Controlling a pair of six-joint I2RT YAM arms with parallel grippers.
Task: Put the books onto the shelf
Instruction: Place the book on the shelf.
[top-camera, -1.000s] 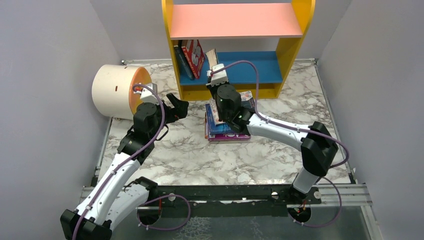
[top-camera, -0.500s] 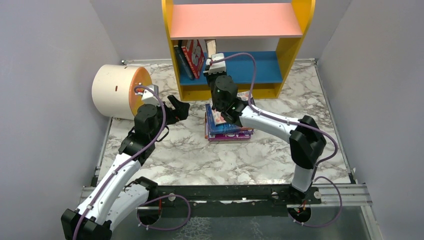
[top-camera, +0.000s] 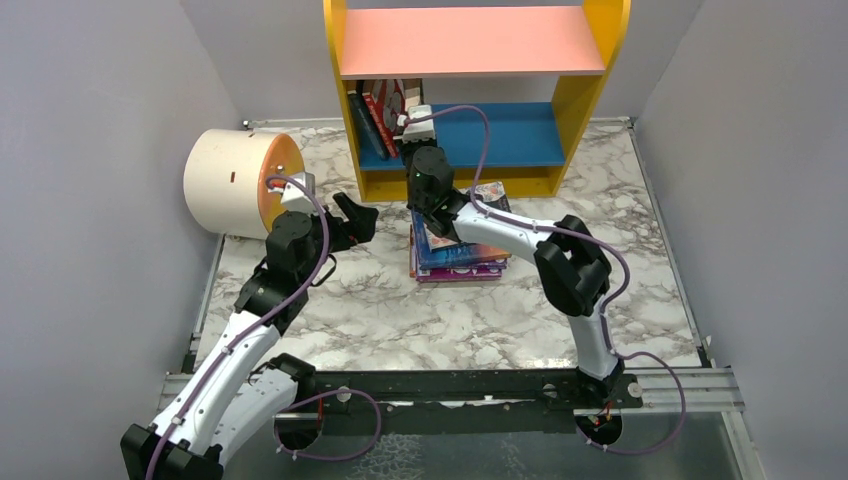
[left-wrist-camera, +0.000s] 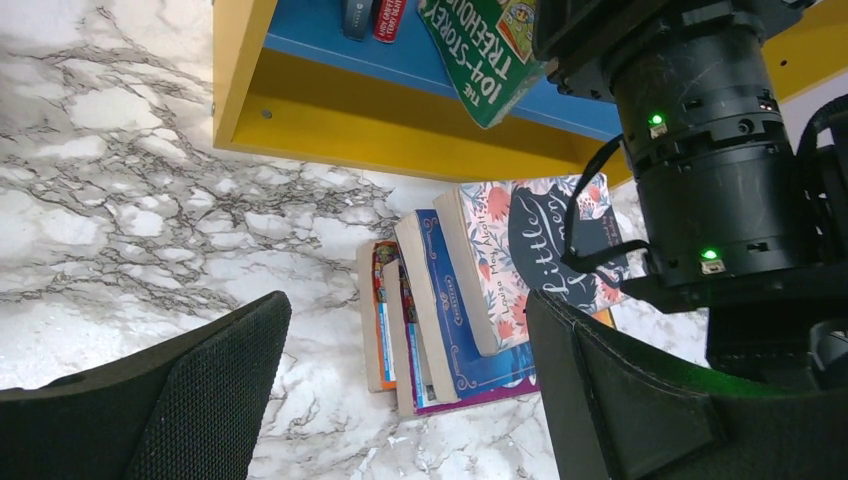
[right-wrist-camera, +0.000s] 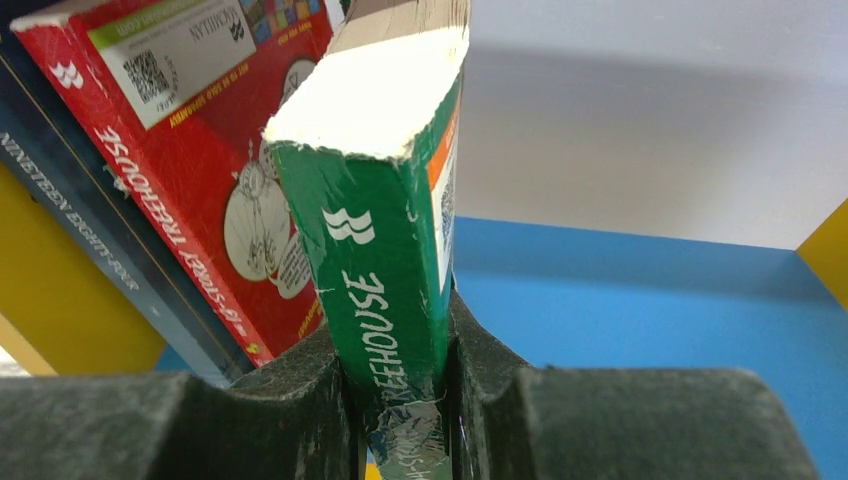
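Note:
The shelf (top-camera: 592, 85) stands at the back, with a pink upper board (top-camera: 470, 40) and a blue lower board (top-camera: 515, 135). A dark blue book (right-wrist-camera: 75, 215) and a red book (right-wrist-camera: 190, 170) lean at the lower board's left end. My right gripper (right-wrist-camera: 398, 350) is shut on a green book (right-wrist-camera: 385, 230), held upright just right of the red one, inside the lower compartment (top-camera: 410, 95). A stack of books (top-camera: 455, 245) lies on the table in front of the shelf. My left gripper (top-camera: 355, 215) hangs open left of that stack (left-wrist-camera: 450, 300), holding nothing.
A cream cylinder with an orange end (top-camera: 235, 180) lies at the left behind my left arm. My right arm (top-camera: 520, 235) stretches over the stack of books. Grey walls close both sides. The marble table (top-camera: 380, 300) has a metal rail along its near edge.
My right gripper has carried the green book left and deeper into the lower compartment, up beside the red book. The left arm has barely moved.

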